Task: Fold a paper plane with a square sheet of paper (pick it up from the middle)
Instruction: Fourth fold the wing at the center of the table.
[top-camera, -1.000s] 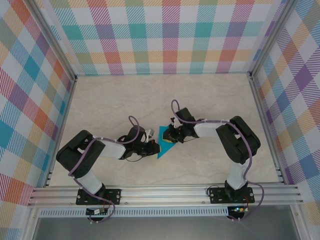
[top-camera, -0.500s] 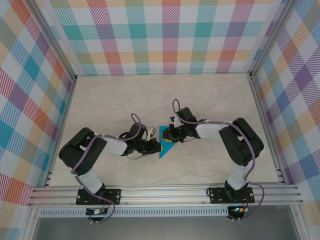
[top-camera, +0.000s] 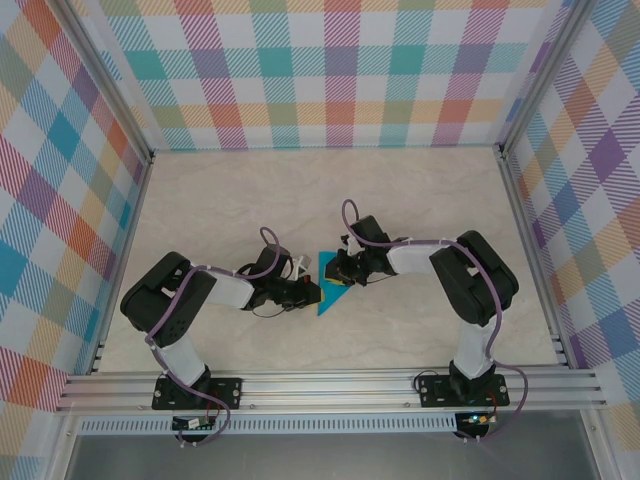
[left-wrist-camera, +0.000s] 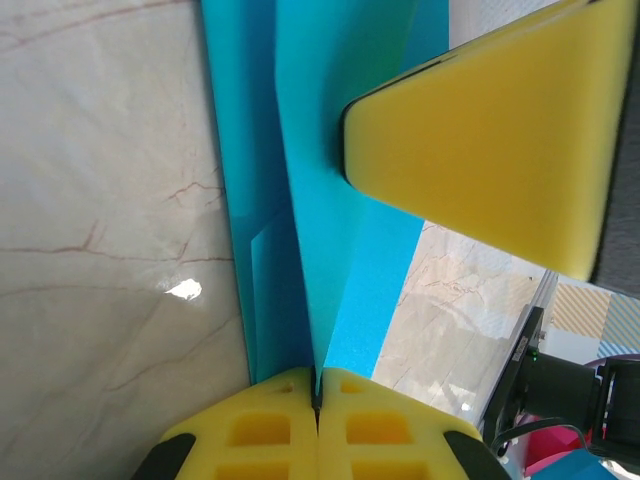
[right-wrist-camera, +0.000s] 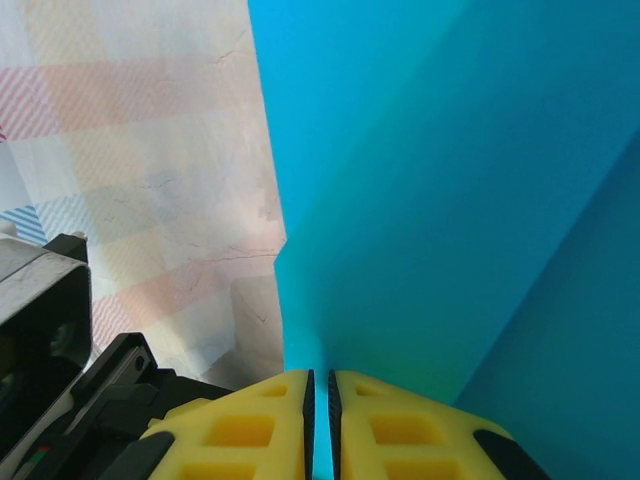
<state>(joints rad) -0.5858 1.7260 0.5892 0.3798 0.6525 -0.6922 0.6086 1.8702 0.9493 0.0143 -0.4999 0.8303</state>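
The square sheet of paper (top-camera: 329, 284) is teal-blue and folded into a narrow pointed paper plane shape, lying mid-table between both arms. My left gripper (top-camera: 308, 293) reaches in from the left and is shut on the paper's folded layers (left-wrist-camera: 318, 220), pinching them at the crease between its yellow fingertips (left-wrist-camera: 270, 420). My right gripper (top-camera: 343, 270) comes in from the right and is slightly open against the paper (right-wrist-camera: 450, 200); a thin teal strip shows between its pads (right-wrist-camera: 250, 425). One yellow finger of the right gripper (left-wrist-camera: 480, 140) presses against the paper in the left wrist view.
The marble-patterned table (top-camera: 240, 200) is fenced by plaid walls (top-camera: 330, 70) and aluminium rails (top-camera: 330, 385) along the near edge. Part of the left arm's dark body (right-wrist-camera: 60, 340) sits close beside the paper in the right wrist view.
The left arm has edged slightly right toward the paper. The paper and the right gripper have stayed nearly in place, and the left grip has held.
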